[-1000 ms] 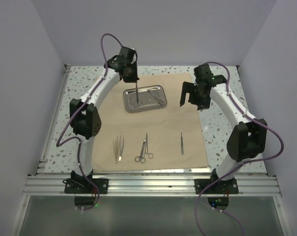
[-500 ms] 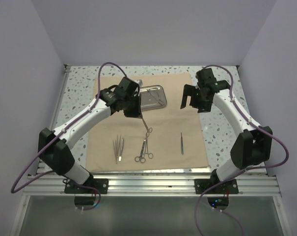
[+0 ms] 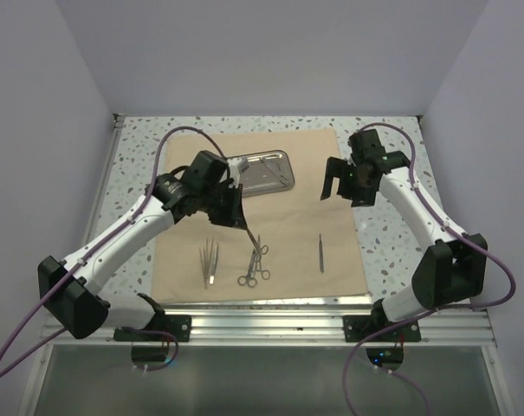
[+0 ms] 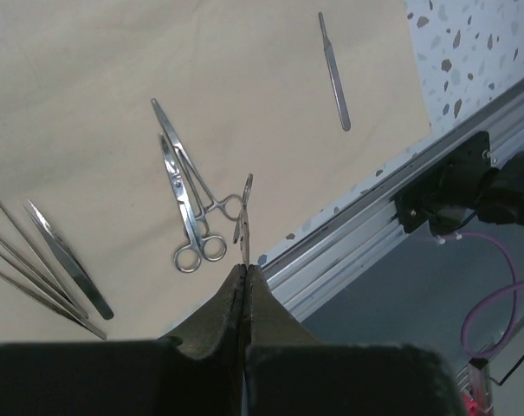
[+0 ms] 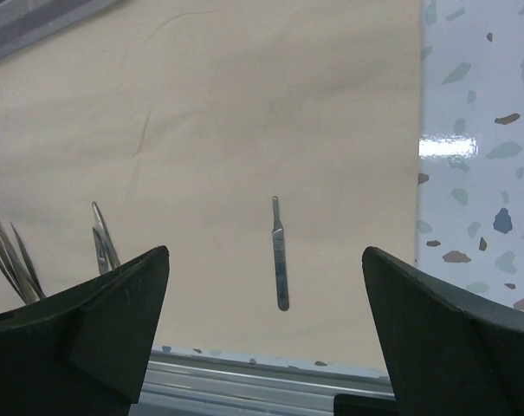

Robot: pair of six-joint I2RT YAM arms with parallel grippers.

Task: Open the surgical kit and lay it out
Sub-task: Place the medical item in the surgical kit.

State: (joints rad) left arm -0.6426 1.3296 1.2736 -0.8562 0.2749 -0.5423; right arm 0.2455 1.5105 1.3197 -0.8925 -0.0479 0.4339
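Note:
The beige cloth wrap (image 3: 292,230) lies spread flat on the table. At its far side sits the steel tray (image 3: 266,179), partly hidden by my left arm. My left gripper (image 3: 242,223) hangs over the cloth's middle, shut on ring-handled forceps (image 3: 257,245) that dangle below it. In the left wrist view the held forceps (image 4: 246,204) stick out past the closed fingertips (image 4: 236,282). On the cloth lie tweezers (image 3: 210,260), a second pair of forceps (image 3: 254,269) and a scalpel handle (image 3: 320,253). My right gripper (image 3: 348,179) hovers open over the cloth's right edge, empty, with the scalpel handle below it.
Speckled tabletop (image 3: 391,234) borders the cloth on the right. An aluminium rail (image 3: 262,325) runs along the near edge, also seen in the left wrist view as the rail (image 4: 365,217). Purple cables loop from both arms. Walls close in the left, back and right.
My left arm has swung from above the tray toward the near side, carrying the ring-handled forceps down over the laid-out instruments. The right gripper has shifted only slightly.

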